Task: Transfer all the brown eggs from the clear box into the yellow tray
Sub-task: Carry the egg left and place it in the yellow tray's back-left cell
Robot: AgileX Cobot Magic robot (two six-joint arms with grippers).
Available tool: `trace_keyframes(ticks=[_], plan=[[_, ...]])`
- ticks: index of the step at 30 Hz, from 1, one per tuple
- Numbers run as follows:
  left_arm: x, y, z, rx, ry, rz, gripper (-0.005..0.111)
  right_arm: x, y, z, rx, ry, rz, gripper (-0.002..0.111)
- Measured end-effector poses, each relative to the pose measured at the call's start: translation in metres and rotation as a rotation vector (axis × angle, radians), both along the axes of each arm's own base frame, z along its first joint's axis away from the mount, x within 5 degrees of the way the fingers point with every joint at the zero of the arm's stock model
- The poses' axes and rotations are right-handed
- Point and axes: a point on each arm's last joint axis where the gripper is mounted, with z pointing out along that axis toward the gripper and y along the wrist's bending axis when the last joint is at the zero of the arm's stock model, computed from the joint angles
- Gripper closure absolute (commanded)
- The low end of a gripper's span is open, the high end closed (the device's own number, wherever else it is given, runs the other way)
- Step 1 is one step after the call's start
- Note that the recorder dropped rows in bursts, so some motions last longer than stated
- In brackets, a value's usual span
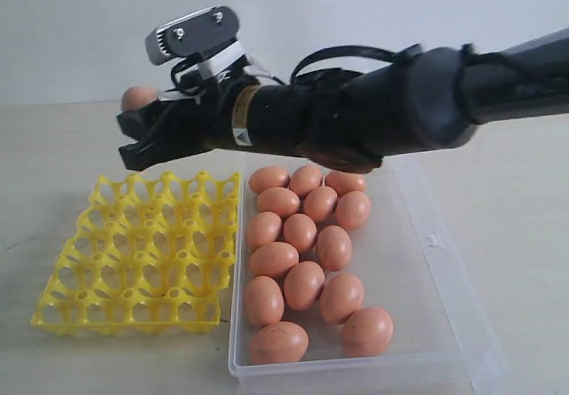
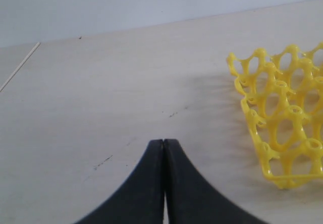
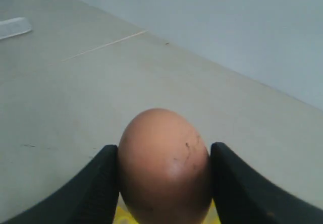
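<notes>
My right gripper (image 1: 138,128) reaches across from the right and hangs above the far edge of the yellow tray (image 1: 62,310). It is shut on a brown egg (image 3: 164,166), whose top shows above the jaws (image 1: 138,98). All the tray's cups that show are bare. Several brown eggs (image 1: 300,232) lie in the clear box (image 1: 444,324) to the right of the tray. My left gripper (image 2: 163,142) is shut with nothing in it, well above bare table beside a corner of the yellow tray (image 2: 262,148); the exterior view does not show it.
Pale tabletop (image 1: 524,226) surrounds the box and tray, with a plain wall behind. The right arm (image 1: 391,101) spans the scene above the far end of the box. A thin seam line (image 2: 20,65) crosses the table at a distance from the left gripper.
</notes>
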Motion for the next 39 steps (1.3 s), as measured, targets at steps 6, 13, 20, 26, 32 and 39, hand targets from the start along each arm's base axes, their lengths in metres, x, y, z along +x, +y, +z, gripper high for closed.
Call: trace_keyframes(ticks=[6, 13, 20, 26, 32, 39], plan=[[0.0, 0.0, 0.0, 0.0, 0.0, 0.0, 0.107, 0.036, 0.047, -0.044, 0.091, 0.122, 0.064, 0.108], [0.0, 0.0, 0.0, 0.0, 0.0, 0.0, 0.107, 0.05, 0.078, -0.067, 0.14, 0.159, 0.119, 0.108], [0.0, 0.0, 0.0, 0.0, 0.0, 0.0, 0.107, 0.061, 0.087, -0.097, 0.12, 0.188, 0.101, 0.108], [0.0, 0.0, 0.0, 0.0, 0.0, 0.0, 0.107, 0.067, 0.089, -0.105, 0.11, 0.191, 0.075, 0.108], [0.0, 0.0, 0.0, 0.0, 0.0, 0.0, 0.107, 0.069, 0.09, -0.113, 0.098, 0.195, 0.066, 0.081], [0.0, 0.0, 0.0, 0.0, 0.0, 0.0, 0.107, 0.07, 0.09, -0.112, 0.097, 0.189, 0.066, 0.046]])
